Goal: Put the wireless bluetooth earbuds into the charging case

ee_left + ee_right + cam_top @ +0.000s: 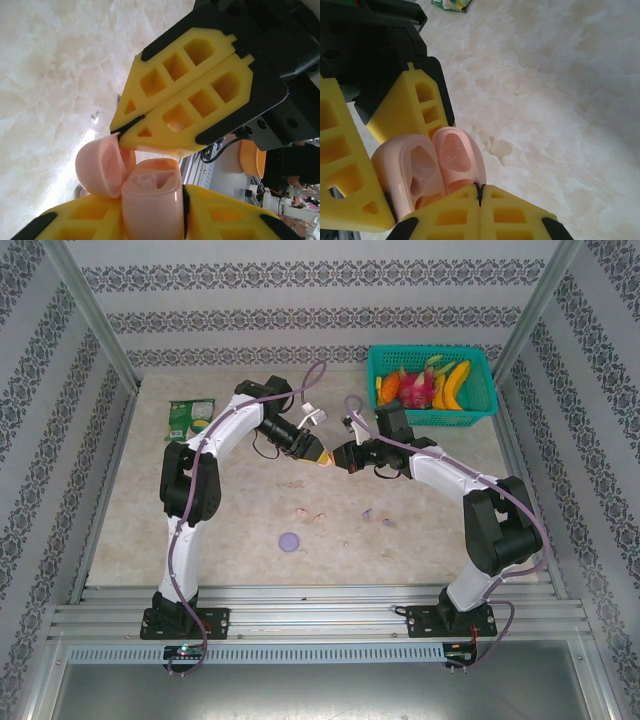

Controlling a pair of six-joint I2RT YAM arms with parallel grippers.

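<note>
Closest to me are the yellow fingers of my left claw. They squeeze the pink charging case from both sides, so that claw is narrow and holding the case. I think it holds the case up off the table so the other claw can get at it. The lid stands open beside the bottom half. My right claw is shut tight, and its pointy tip touches the rim of the lid, maybe to hold it back. I cannot tell if it pinches the rim. The two hollows inside the case look empty to me. The little earbuds lie on the table, on the side of the pink case nearer the arm bases and well apart from it. A round purple case lies down there too. So I think no bud is in yet.
</note>
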